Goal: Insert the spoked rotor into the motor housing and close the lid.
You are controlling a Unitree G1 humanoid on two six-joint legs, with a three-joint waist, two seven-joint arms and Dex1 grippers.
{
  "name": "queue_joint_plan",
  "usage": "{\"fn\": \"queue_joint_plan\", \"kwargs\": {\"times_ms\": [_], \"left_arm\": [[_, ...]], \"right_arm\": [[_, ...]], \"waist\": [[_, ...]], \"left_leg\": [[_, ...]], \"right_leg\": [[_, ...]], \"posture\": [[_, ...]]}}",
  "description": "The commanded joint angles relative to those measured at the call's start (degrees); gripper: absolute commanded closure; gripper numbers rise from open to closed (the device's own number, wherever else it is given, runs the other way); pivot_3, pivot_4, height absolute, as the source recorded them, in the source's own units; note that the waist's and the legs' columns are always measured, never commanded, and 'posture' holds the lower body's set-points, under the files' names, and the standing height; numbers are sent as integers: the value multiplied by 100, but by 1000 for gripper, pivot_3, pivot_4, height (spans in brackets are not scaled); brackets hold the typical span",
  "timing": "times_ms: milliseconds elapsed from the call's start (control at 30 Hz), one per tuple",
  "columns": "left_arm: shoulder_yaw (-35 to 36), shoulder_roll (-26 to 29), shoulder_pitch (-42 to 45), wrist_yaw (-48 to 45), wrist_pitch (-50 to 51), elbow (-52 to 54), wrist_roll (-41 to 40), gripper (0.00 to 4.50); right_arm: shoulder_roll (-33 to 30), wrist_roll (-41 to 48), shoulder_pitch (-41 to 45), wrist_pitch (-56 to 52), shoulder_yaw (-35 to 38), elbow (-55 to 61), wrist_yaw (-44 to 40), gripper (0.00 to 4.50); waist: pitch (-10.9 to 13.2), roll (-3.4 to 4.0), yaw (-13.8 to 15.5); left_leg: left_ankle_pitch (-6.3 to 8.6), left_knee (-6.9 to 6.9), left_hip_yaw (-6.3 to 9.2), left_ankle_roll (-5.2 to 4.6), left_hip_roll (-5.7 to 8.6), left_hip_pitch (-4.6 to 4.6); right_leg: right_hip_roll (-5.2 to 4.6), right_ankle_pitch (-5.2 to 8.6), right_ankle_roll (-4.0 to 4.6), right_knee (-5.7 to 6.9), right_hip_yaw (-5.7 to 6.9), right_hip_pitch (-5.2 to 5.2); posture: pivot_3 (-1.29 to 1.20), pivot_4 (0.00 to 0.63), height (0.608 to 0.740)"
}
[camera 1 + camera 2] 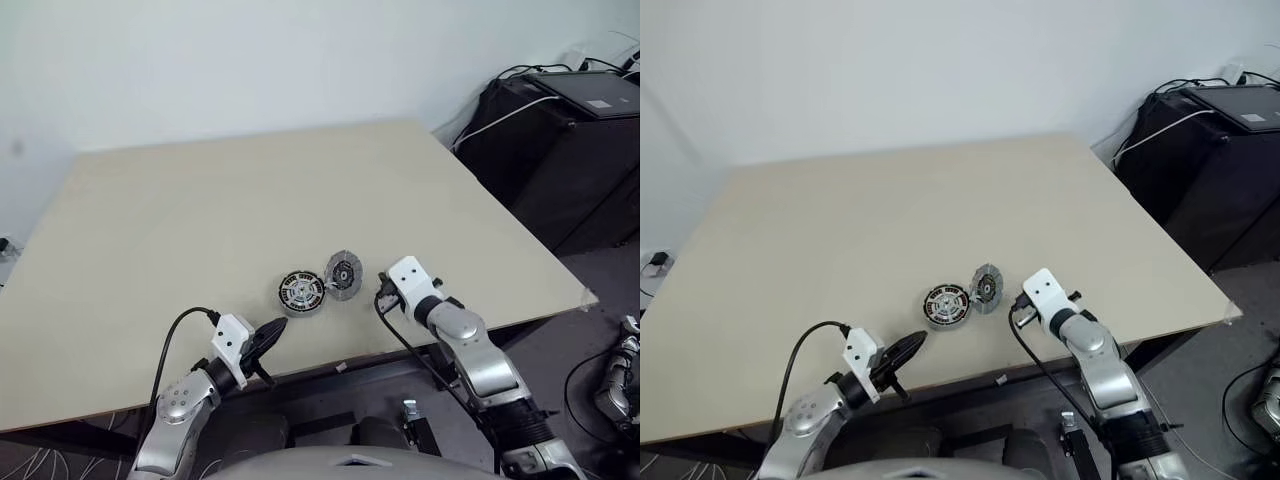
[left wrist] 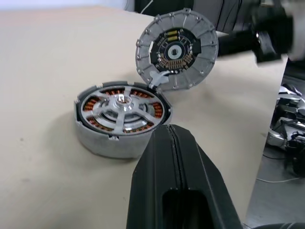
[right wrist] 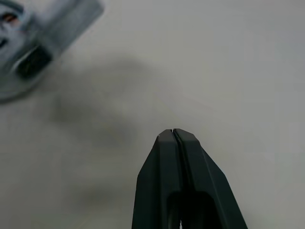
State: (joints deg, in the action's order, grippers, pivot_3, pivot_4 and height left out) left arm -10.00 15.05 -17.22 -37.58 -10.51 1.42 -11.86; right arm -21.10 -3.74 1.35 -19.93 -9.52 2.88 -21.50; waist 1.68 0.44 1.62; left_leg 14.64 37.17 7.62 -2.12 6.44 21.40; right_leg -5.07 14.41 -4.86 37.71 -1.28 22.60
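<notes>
Sitting together: one motor housing (image 2: 121,119), one lid (image 2: 177,50).

You see a matt, pale wooden table (image 1: 200,220). The motor housing (image 2: 102,138) has a dull cast-metal wall and glossy copper windings; the spoked rotor (image 2: 121,106) gleams silver. The lid (image 2: 177,50) looks like satin metal; both grippers' fingers (image 2: 176,176) are matt black plastic.

A pale beige desk (image 1: 230,200) stands in front of a plain white wall (image 1: 250,60). Beyond the desk's far right corner there is a black cabinet (image 1: 570,150), with black and white cables (image 1: 500,115) on top of it and at its side.
</notes>
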Motion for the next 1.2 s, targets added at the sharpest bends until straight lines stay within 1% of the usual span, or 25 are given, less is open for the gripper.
{"fn": "queue_joint_plan", "kwargs": {"times_ms": [33, 267, 500, 833, 1200], "left_arm": [[52, 37, 51, -7, -182, 222, -3, 4500], [53, 80, 30, -18, -160, 238, -19, 4500], [41, 73, -44, 24, -115, 255, -14, 4500], [61, 65, -38, 84, -104, 221, -1, 4500], [52, 91, 44, 55, -46, 189, -17, 4500]], "right_arm": [[177, 186, 4, 166, 67, 312, -38, 4468], [958, 972, -27, 420, 184, 643, -198, 4468], [1185, 1476, 93, 328, 24, 900, -628, 4468], [1238, 1400, 328, 246, -219, 419, -730, 4468], [1649, 1076, 908, 565, -649, -649, -686, 4468]], "waist": [[0, 1, 2], [1, -1, 12], [2, 0, 11], [2, 0, 12], [0, 3, 6]], "left_leg": [[2, 0, 0, 4, -1, -5], [6, 1, 1, 9, -1, -8], [7, 1, 1, 10, 0, -8], [9, 0, 1, 13, 0, -11], [9, -3, 0, 16, -1, -31]], "right_leg": [[1, 1, -1, 0, 0, -5], [2, 1, -2, -1, 1, -9], [3, 1, -2, -1, 1, -8], [4, 1, -1, 0, 1, -9], [6, 3, 4, 7, -3, -23]], "posture": [[0, 0, 740], [0, 0, 740], [0, 0, 740], [0, 0, 740], [0, 0, 740]]}}
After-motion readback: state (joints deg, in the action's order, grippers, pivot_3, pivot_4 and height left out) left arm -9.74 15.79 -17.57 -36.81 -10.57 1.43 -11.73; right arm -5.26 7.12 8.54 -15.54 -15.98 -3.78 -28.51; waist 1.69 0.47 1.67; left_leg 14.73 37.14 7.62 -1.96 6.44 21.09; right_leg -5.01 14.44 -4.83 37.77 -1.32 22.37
